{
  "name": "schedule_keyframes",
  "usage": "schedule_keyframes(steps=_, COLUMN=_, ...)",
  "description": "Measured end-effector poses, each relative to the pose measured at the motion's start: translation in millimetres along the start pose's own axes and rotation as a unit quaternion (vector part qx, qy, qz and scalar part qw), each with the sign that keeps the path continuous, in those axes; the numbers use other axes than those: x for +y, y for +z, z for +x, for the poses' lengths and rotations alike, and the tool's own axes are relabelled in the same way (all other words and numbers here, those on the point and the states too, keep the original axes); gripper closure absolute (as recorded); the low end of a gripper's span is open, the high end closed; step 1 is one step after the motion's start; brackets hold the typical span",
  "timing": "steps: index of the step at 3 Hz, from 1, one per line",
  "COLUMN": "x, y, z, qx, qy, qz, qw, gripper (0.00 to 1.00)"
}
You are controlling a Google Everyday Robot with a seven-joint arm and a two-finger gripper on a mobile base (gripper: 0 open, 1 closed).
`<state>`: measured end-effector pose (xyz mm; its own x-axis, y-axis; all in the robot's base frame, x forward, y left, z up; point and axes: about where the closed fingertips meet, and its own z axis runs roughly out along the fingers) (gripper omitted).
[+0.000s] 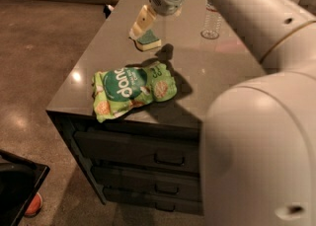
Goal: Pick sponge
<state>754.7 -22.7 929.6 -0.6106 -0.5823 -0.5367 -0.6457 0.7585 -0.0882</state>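
Note:
The sponge (147,40), dark green on top with pale yellow foam below, lies on the grey cabinet top (207,67) toward its far left. My gripper (138,26) hangs from the arm that enters at the top right. Its pale tip reaches down toward the sponge's left end. I cannot tell whether it touches the sponge.
A bright green snack bag (131,91) with white lettering lies near the cabinet's front edge. A clear plastic bottle (212,22) stands at the back. Drawers (148,156) fill the cabinet front. My arm's large white body covers the right side. A dark tray (15,190) sits on the floor at lower left.

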Motion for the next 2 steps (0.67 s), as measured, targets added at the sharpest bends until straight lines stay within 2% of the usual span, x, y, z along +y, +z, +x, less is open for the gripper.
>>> schedule_keyframes(steps=1, x=-2.6, y=32.7, z=-9.5, qx=0.021, qy=0.002, qz=-0.001, qw=0.9998, gripper=0.0)
schedule_keyframes(steps=2, x=-3.5, y=49.8, z=-13.3, qx=0.034, qy=0.001, qz=-0.003, qw=0.9994, gripper=0.0)
